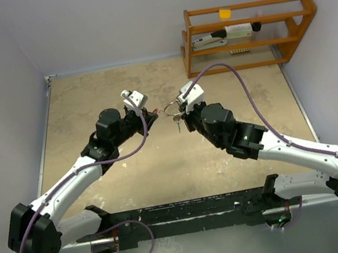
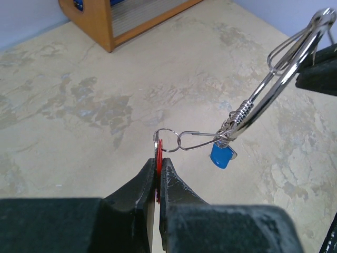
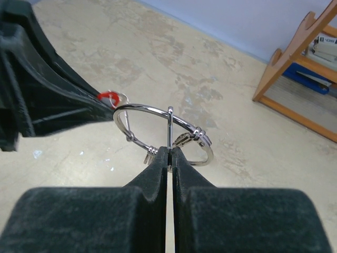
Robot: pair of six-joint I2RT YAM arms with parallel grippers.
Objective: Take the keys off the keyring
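Stretching the keyring (image 3: 150, 107) in the air over the worktop (image 1: 86, 102) middle | right claw (image 3: 168, 152) pinches its wire | left claw (image 2: 159, 164) pinches the red key (image 2: 159, 154), likely to work it off | blue key (image 2: 222, 156) hangs below.

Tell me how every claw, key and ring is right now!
Left claw: shut on the small red-headed key.
Right claw: shut on the round silver wire keyring.
Red-headed key: pinched, not yet off the keyring.
Keyring: held up in the air.
Small blue-headed key: dangling from the keyring.
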